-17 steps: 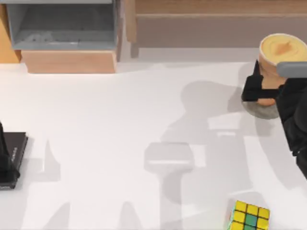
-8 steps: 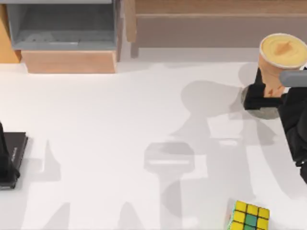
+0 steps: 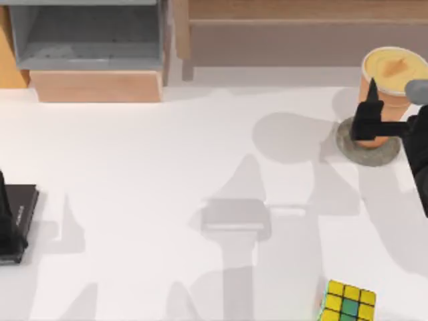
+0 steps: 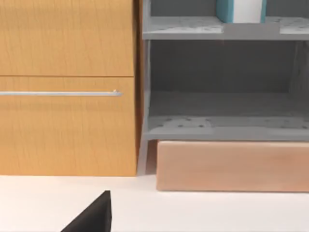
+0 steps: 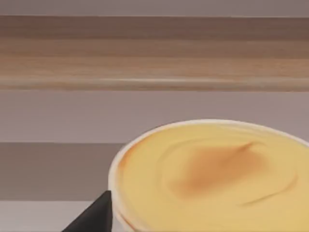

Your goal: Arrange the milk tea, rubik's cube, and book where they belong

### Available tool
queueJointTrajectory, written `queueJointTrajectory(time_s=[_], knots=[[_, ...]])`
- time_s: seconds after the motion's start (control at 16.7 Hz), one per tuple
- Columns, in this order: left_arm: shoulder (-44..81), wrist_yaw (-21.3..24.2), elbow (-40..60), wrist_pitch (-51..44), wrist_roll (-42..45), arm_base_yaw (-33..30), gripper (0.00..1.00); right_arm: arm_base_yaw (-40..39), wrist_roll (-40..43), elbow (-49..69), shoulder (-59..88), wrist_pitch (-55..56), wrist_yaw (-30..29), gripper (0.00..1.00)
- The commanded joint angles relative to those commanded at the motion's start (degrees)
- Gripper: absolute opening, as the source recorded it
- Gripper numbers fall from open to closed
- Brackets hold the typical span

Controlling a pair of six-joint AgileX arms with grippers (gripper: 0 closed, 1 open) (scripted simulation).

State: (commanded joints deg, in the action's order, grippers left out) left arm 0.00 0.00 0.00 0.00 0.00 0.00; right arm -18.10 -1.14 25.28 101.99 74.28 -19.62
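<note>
Left gripper (image 3: 8, 227) parked at the table's left edge — finger state can't be told. Rubik's cube (image 3: 348, 302) near front right. Milk tea (image 3: 391, 87) stands on grey disc (image 3: 366, 150), far right — right gripper (image 3: 381, 127) around its lower side; grip unclear.

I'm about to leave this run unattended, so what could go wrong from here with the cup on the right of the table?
1. The right gripper is low against the milk tea, which stands on the grey disc. A sideways pull could tip the tall cup.
2. The cup looks off-centre on the disc, so it may not sit steadily.
3. The rubik's cube sits near the table's front edge, where a passing arm might knock it off.
</note>
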Motion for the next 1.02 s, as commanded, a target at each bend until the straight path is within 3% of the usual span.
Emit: queueJointTrajectory(time_s=[0.6,0.78,1.02], knots=[[0.0,0.0,0.0,0.0,0.0,0.0,1.0,-0.75,-3.01,2.29,-5.08,-5.54,0.04,1.0],[0.0,0.0,0.0,0.0,0.0,0.0,1.0,-2.86,-9.75,7.28,-9.6,-14.48,0.67,1.0],[0.0,0.0,0.0,0.0,0.0,0.0,1.0,-7.35,-22.2,14.86,-14.64,-34.71,2.56,1.0]])
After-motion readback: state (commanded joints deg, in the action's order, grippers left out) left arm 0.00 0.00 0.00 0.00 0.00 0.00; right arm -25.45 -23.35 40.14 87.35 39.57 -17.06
